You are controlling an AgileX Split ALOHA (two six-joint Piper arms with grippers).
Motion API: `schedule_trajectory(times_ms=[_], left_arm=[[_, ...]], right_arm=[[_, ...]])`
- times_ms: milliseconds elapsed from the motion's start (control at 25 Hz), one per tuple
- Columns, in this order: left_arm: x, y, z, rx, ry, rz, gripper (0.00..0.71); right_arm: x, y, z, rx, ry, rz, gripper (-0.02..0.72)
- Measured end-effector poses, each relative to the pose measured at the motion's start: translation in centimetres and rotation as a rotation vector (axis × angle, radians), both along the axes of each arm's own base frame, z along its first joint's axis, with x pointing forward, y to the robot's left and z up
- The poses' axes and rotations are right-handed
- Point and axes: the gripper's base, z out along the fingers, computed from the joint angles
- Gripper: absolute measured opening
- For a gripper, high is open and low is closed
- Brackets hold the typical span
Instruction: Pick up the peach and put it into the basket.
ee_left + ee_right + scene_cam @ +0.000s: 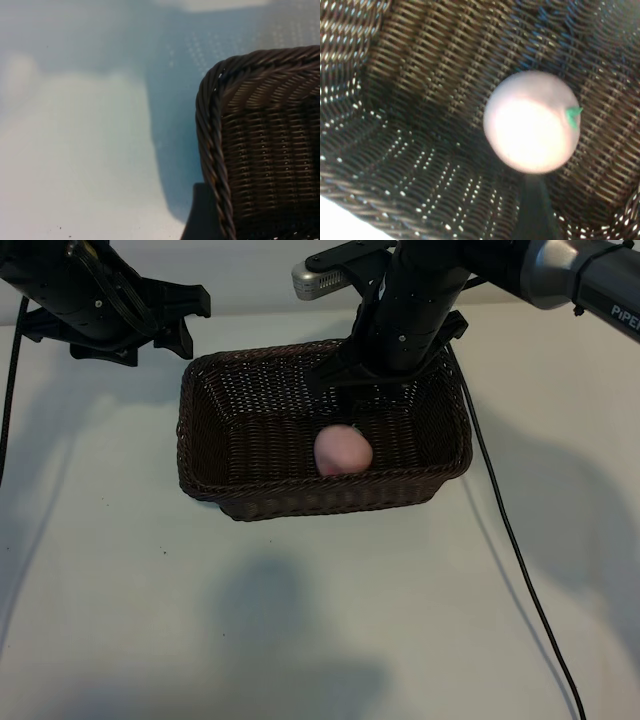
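The pale-pink peach (343, 451) is inside the dark-brown wicker basket (330, 502), close to its front wall, at the right of the middle. In the right wrist view the peach (530, 122) appears blurred over the woven floor (420, 60), with a small green stem, and is clear of the one dark finger (532, 215) that shows. My right gripper (352, 408) hangs open over the basket's back half, just above the peach, holding nothing. My left gripper (195, 325) is parked open, off the basket's back left corner (207, 130).
The basket stands on a white table (300, 620). A black cable (505, 525) runs from the right arm across the table toward the front right. Another cable (10, 390) hangs at the far left edge.
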Motion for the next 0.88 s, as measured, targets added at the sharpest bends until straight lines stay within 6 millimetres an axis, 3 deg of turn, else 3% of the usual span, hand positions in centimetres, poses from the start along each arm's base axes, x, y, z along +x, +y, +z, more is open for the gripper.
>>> schedule_trajectory(times_ms=[200,560,760,880], left_arm=[[0.0,0.0,0.0,0.0,0.0,0.0,0.531],[0.0,0.0,0.0,0.0,0.0,0.0,0.531],[0.0,0.0,0.0,0.0,0.0,0.0,0.531],[0.0,0.0,0.0,0.0,0.0,0.0,0.531]], right_arm=[[0.7,-1.6,0.5,-0.082,-0.005,-0.004,0.515],[4.6,-10.9,2.2,-0.142,-0.015,-0.2,0.476],[6.0,-15.0,2.3,-0.148,-0.011,-0.282,0.472],[6.4,-16.4,2.3,-0.148,-0.008,-0.315,0.472]])
